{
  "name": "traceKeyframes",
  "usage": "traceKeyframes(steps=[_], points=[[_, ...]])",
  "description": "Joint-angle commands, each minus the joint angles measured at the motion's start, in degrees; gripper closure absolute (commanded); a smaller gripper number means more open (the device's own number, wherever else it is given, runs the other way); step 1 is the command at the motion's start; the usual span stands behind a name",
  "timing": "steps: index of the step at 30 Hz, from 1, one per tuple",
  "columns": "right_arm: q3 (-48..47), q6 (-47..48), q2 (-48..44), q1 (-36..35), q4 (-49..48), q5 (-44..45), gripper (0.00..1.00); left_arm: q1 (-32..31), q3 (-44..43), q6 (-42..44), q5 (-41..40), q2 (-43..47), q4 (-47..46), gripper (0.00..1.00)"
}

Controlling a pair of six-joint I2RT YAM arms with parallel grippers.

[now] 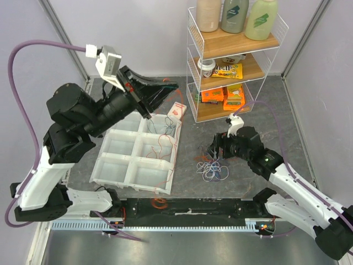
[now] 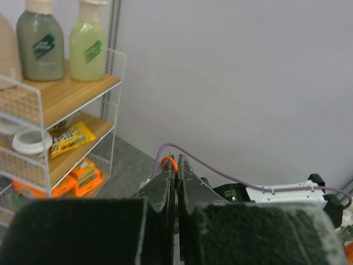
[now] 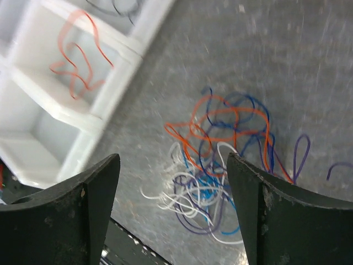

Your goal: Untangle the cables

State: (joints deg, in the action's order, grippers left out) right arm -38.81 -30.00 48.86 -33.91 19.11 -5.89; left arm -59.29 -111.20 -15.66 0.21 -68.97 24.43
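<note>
1. Left arm. The left gripper (image 1: 172, 86) is raised above the far half of the bench, over the far right corner of the white tray (image 1: 134, 160). In the left wrist view its fingers (image 2: 165, 185) are pressed together, pinching an orange cable (image 2: 167, 162) whose loop shows just above the tips. In the top view, thin strands hang from the fingertips toward the tray's far right compartment. Which strand is the pinched cable cannot be told there.

2. Right arm. The right gripper (image 1: 212, 152) hangs low over the bench, right of the tray. In the right wrist view its fingers (image 3: 83, 215) stand wide apart and hold nothing.

3. Cables. The tangle of cables (image 1: 212, 168) lies on the grey bench surface, just beside the tray's right edge and directly below the right gripper. The right wrist view shows the tangle of cables (image 3: 218, 149) between the two spread fingers. It holds orange, blue, white and purple strands looped over one another. Whether the fingertips touch it cannot be told.

4. Tray. The tray has six compartments. A loose red cable (image 3: 77, 55) lies in one compartment on its right side. Dark strands lie in the far right compartment.

5. Surroundings. A wire shelf rack (image 1: 190, 55) stands at the far right corner, with three bottles (image 1: 234, 15) on its top shelf.
</note>
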Motion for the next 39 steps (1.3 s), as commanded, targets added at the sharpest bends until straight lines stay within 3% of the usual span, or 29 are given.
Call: traceKeyframes(steps=[1,5,17,25,29,39], points=[[4.00,-0.32,-0.61,-0.10,-2.24,-1.15,0.14,-0.13,6.15,2.04,-7.67,7.78,1.06,0.98],[5.06,-0.15,-0.96,-0.10,-2.24,0.00,0.14,-0.13,10.47,3.62,-11.79,9.82,0.89,0.98],[6.11,-0.32,-2.01,-0.10,-1.27,2.02,0.14,0.22,11.26,7.13,-16.37,6.22,1.06,0.98],[6.20,-0.06,-1.23,-0.02,-1.27,1.93,0.14,4.17,15.83,7.75,-19.02,7.45,0.98,0.98],[6.81,-0.15,-0.79,-0.10,-1.97,1.50,0.14,7.51,11.98,8.19,-14.64,6.13,1.50,0.98],[8.40,-0.59,-0.52,-0.10,-3.21,0.88,0.14,7.96,-4.37,13.02,-10.32,-0.38,2.20,0.98]])
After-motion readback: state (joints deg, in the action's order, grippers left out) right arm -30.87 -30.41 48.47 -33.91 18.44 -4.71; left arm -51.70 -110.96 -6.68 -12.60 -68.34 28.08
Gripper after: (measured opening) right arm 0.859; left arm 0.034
